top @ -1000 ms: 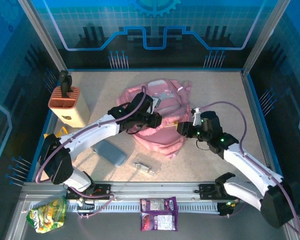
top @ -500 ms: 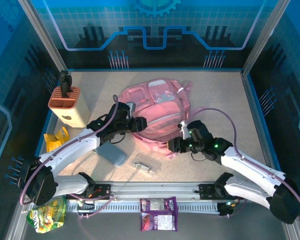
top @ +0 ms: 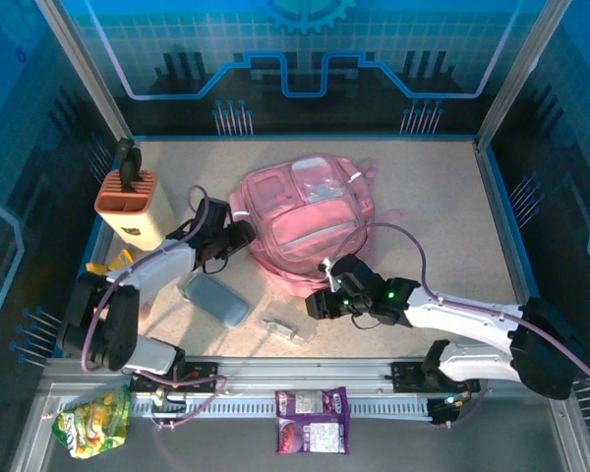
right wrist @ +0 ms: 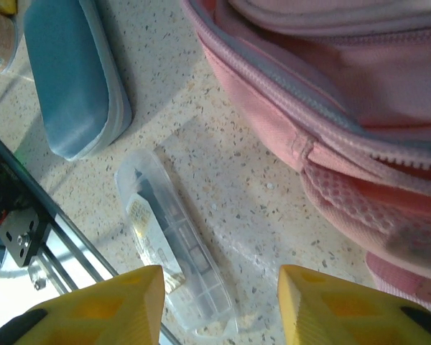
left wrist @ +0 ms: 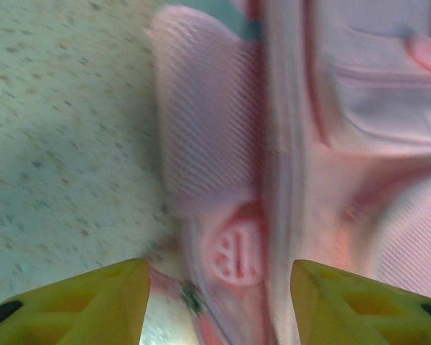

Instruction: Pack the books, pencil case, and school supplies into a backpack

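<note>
Left gripper (top: 240, 236) (left wrist: 217, 287): yellow fingers spread apart, nothing between them. It sits low by the left side of the large pink fabric backpack (top: 310, 221) (left wrist: 309, 144). In the left wrist view a ribbed pink side pocket and a round pink rubber badge lie just ahead of the fingertips, with speckled table (left wrist: 65, 129) to the left of them. I cannot tell whether the fingers touch the fabric.

Right gripper (top: 315, 303) (right wrist: 217, 287): fingers also spread, pinching nothing. The small elongated clear plastic case with silvery contents (top: 283, 329) (right wrist: 176, 244) lies flat on the table right ahead of its left fingertip, apart from it. The soft grey-blue rounded pouch (top: 214, 300) (right wrist: 72, 79) lies further ahead and to the left, just beyond the clear case. The backpack's (right wrist: 330, 86) lower edge with zip and mesh pocket is ahead and to the right, close to the right finger.

Between the two grippers: the backpack's near left corner. The backpack lies flat mid-table, picture panel up.
</note>
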`<state>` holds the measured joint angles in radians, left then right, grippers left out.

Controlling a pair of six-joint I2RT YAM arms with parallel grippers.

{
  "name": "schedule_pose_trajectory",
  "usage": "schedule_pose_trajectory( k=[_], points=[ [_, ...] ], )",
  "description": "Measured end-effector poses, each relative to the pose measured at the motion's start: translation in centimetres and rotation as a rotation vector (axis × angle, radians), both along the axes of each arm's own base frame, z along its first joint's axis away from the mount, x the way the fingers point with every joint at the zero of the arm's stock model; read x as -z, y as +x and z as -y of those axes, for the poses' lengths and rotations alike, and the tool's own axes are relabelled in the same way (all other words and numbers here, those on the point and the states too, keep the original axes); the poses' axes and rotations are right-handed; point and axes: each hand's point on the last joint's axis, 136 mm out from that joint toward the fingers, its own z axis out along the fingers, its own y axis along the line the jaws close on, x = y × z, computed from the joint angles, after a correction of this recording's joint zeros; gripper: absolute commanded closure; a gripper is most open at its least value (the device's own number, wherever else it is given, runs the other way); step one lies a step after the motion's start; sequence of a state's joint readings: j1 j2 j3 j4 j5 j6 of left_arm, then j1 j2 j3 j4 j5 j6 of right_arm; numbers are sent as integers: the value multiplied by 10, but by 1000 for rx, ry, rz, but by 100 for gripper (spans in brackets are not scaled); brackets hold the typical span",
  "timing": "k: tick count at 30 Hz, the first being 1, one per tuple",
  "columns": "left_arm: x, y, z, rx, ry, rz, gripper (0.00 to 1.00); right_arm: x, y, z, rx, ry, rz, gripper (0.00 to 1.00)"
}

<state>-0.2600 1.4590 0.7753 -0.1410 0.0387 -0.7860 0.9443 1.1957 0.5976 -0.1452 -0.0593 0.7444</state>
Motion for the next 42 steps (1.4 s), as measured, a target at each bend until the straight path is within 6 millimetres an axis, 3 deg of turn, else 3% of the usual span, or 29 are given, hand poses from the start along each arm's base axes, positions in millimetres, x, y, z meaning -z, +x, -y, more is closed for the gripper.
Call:
schedule_pose_trajectory(
  k=[7,12,17,24,30,34,37,42],
  points=[
    [33,18,-4,-48,-21,-45,56,2,7,-6,26,19,7,53],
    [42,38,11,-22,-75,-38,80,7,11,-6,38,5,11,52],
    [39,44,19,-1,-119,-17,100,14,27,3,78,-11,7,51],
    [27,34,35,24,-157,9,100,13,77,35,185,-18,21,48],
    [8,14,75,44,-182,50,100,25,132,83,307,-91,-30,45],
    [5,-1,107,45,-199,55,100,15,161,116,371,-132,-7,40],
    [4,-11,125,49,-221,44,100,-4,170,131,394,-156,56,31],
    [6,-28,151,72,-264,13,100,-46,156,142,400,-159,156,26]
  ],
)
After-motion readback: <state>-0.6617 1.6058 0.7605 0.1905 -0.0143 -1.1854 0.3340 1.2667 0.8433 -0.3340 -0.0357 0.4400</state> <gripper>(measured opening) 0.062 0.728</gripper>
